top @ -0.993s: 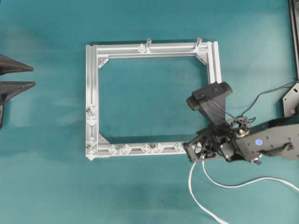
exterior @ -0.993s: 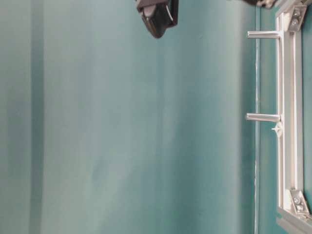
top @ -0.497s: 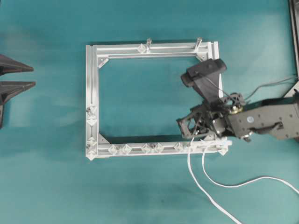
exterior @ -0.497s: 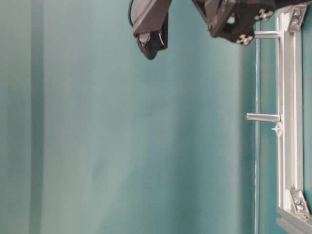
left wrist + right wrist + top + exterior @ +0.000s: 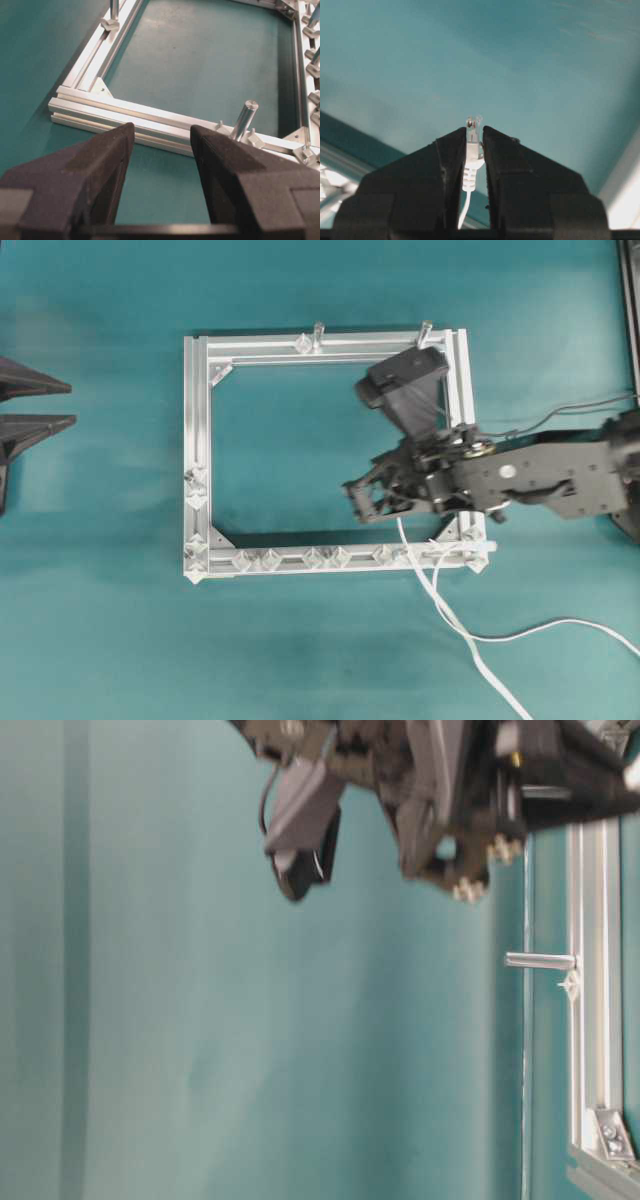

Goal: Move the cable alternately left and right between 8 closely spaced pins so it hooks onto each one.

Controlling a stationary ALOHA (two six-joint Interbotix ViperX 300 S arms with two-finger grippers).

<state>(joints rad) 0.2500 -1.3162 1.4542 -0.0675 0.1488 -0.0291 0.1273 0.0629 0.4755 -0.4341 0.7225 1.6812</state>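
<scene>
The right gripper (image 5: pixel 474 137) pinches the cable (image 5: pixel 471 150) by its plug, above the frame's (image 5: pixel 196 440) open teal middle. The left gripper (image 5: pixel 162 145) stands spread outside the frame's edge, over bare teal table (image 5: pixel 110 640).

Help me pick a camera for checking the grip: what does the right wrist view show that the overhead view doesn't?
Only the right wrist view shows the plug pinched between the right end effector fingers. Only the overhead view shows the whole frame, the pins and the cable trailing across the bottom rail. Both show that end effector and the white cable.
</scene>
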